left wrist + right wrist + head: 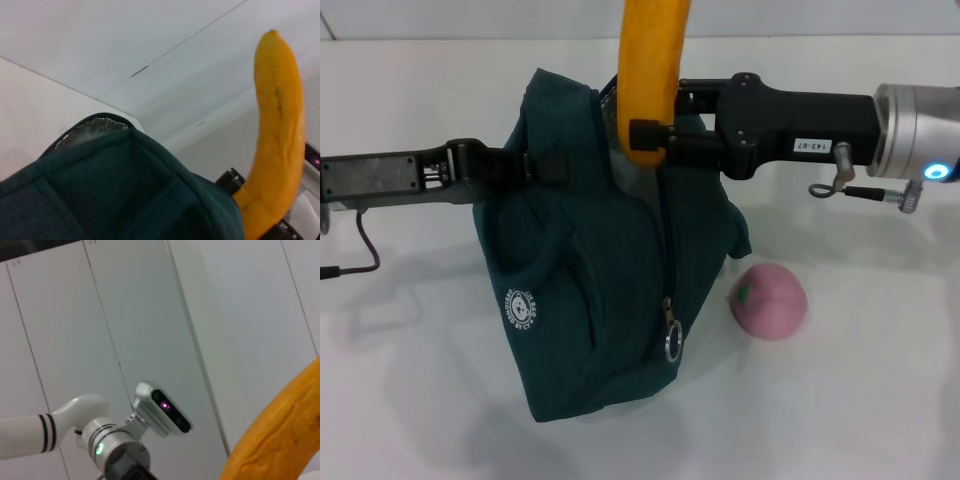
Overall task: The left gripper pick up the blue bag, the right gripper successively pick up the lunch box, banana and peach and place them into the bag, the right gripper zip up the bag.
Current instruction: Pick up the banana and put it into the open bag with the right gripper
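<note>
The black right gripper (pixel 650 135) pinches the long yellow-orange banana (pixel 653 70) upright over the dark blue-green fabric bag (pixel 610 290)—to drop in—while the left gripper (pixel 535 165), clamped on the rim, holds its mouth open.

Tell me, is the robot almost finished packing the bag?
About halfway, I'd guess. The left end effector holds the blue bag up by its top. The lunch box isn't in sight anywhere, so it may be inside already. The right end effector grips the banana above the bag's opening. The peach waits on the table, and the zipper is undone.
</note>
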`<state>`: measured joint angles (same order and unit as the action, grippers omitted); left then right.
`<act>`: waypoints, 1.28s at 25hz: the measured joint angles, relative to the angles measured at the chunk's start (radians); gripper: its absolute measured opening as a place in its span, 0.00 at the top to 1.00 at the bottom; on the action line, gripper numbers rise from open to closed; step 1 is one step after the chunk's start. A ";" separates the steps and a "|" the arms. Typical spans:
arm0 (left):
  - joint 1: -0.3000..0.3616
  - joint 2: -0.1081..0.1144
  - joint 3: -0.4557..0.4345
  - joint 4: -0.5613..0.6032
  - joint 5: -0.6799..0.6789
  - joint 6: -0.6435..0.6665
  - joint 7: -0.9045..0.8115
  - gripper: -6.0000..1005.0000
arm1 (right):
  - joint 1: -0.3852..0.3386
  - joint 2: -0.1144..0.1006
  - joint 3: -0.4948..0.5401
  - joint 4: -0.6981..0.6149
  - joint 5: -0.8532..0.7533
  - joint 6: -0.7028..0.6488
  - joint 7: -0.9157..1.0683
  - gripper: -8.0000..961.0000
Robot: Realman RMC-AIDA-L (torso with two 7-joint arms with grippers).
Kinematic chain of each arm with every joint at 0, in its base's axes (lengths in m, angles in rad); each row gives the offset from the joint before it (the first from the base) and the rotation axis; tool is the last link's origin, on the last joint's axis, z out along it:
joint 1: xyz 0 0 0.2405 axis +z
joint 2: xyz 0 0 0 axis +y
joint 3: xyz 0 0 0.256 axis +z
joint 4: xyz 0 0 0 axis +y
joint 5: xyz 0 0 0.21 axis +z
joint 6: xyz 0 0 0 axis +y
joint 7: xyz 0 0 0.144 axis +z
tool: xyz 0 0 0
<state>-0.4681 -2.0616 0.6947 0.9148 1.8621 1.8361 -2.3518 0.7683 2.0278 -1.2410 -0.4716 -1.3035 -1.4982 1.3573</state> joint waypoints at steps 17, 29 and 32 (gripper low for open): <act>0.000 0.002 -0.007 -0.002 0.000 -0.008 0.000 0.95 | -0.014 0.000 -0.096 -0.001 -0.002 0.051 0.003 0.46; 0.008 0.006 -0.009 -0.002 0.000 -0.013 0.000 0.95 | -0.034 -0.008 -0.109 -0.006 -0.011 0.027 0.012 0.43; 0.008 0.006 -0.009 -0.002 0.000 -0.014 0.000 0.95 | -0.033 -0.010 -0.122 -0.011 -0.019 0.026 0.016 0.42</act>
<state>-0.4601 -2.0555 0.6856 0.9127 1.8622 1.8224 -2.3516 0.7354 2.0179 -1.3625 -0.4827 -1.3228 -1.4722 1.3738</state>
